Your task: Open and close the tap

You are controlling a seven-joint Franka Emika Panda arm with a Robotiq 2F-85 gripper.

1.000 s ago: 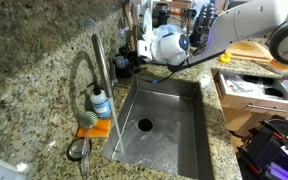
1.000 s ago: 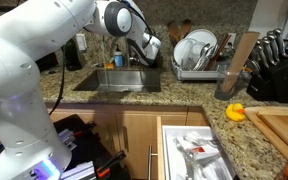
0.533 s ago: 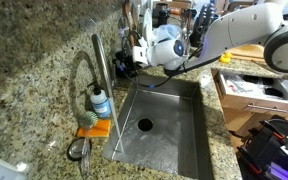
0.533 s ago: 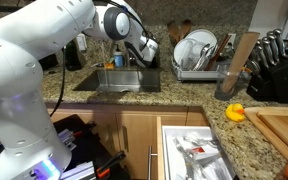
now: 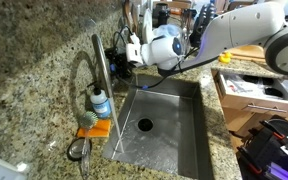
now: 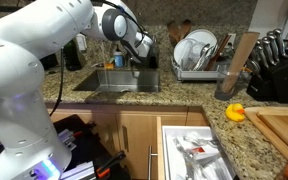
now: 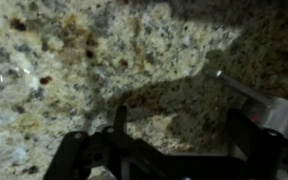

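Granite desk (image 7: 84,60) fills my wrist view with a silver lever (image 7: 246,92) at its right, and in the last second I've swung the tool (image 5: 116,58), jaws wide and empty, closer to the tap (image 5: 102,75) upright beside the sink (image 5: 174,125) — so I judge opening hasn't begun.

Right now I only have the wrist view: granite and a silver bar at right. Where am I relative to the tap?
Observer: In an exterior view the gripper hangs close beside the upright column of the tap, on the side toward the sink, level with the column's upper part.
Operator: Anything at its base?
Observer: A soap bottle with a blue label stands at the column's foot, next to an orange sponge.
Operator: What's on the counter past the sink?
Observer: A dish rack holding plates sits beside the basin.
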